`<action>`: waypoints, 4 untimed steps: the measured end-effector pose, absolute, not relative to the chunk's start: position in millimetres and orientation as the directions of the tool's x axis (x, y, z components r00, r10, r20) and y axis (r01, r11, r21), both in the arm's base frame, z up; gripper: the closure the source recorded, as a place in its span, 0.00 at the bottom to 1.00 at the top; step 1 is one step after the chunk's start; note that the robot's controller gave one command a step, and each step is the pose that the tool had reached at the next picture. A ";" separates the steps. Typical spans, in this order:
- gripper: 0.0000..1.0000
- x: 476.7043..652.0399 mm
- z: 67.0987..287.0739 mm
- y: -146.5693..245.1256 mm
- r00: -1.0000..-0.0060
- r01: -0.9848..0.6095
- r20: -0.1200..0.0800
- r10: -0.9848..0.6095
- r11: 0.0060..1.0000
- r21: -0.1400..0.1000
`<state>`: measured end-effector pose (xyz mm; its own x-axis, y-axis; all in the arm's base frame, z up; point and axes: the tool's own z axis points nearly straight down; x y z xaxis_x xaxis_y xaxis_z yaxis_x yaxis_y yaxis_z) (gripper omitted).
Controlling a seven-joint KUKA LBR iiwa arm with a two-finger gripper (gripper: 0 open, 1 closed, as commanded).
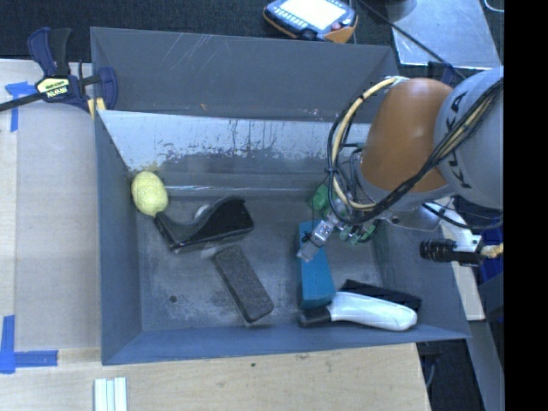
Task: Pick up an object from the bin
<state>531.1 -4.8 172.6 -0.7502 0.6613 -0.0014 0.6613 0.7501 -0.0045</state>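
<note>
My gripper (322, 230) hangs low in the right half of the bin, under the arm's orange cover. It is just above the far end of a blue rectangular block (315, 281) that lies lengthwise on the bin floor. I cannot tell whether it touches the block. A green thing (319, 198) peeks out beside the gripper, mostly hidden by the arm. A brush with a white handle and black bristles (373, 310) lies along the near wall, right next to the blue block.
A grey oblong block (243, 284) lies at the middle of the floor. A black curved tool (211, 224) sits left of centre, and a yellow lemon-like ball (150, 193) rests against the left wall. The arm covers the bin's right back corner.
</note>
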 end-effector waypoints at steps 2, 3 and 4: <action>0.00 496.4 86.9 -4.1 -0.471 0.882 0.004 0.882 0.471 0.002; 0.00 490.5 69.4 -66.1 -0.336 0.942 0.011 0.942 0.336 -0.004; 0.00 502.1 73.8 -135.5 -0.247 0.969 0.037 0.968 0.247 0.003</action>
